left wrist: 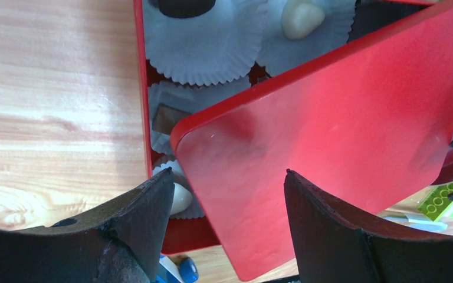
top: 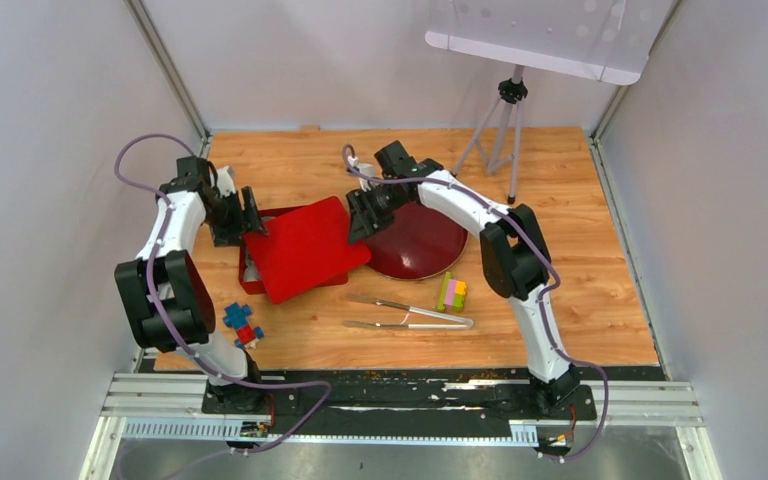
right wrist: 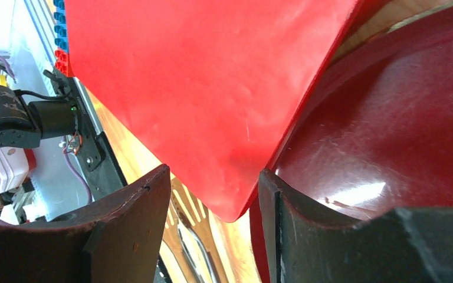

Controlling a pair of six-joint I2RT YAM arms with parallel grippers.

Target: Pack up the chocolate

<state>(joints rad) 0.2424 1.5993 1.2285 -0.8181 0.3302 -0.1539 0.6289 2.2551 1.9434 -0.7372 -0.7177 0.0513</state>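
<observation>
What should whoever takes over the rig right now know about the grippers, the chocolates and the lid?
Left gripper: open, above the lid at the box's left wall.
Right gripper: open, above the lid's corner beside the plate.
Chocolates: four show in paper cups inside the box; the rest of the box is hidden under the lid.
Done: those four are packed.
Left: the lid lies askew across the box, so it probably needs squaring up and closing.
</observation>
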